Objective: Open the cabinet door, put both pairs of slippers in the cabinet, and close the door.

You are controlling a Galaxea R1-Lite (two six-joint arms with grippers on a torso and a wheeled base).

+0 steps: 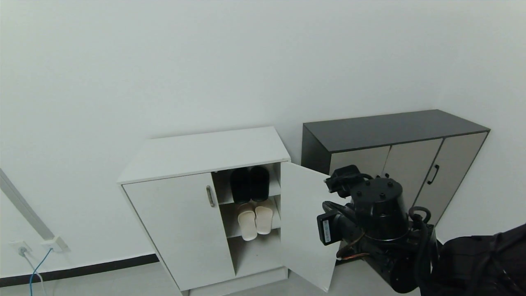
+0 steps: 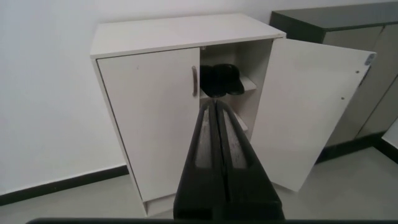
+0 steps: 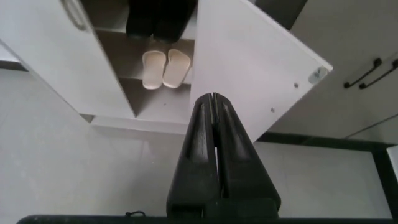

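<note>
Cabinet (image 1: 201, 153), door (image 1: 306, 222) open, black slippers (image 1: 250, 183) on top shelf (image 1: 275, 191), cream slippers (image 1: 255, 220) on middle shelf (image 1: 232, 230)

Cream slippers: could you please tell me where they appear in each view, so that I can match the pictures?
Head view: cream slippers on the middle shelf, under the black slippers.
Left wrist view: hidden; the shut left pincer covers that shelf.
Right wrist view: cream slippers on the shelf under the black slippers, beside the open door.
Shared landmark: the open door, next to the black slippers' shelf.
</note>
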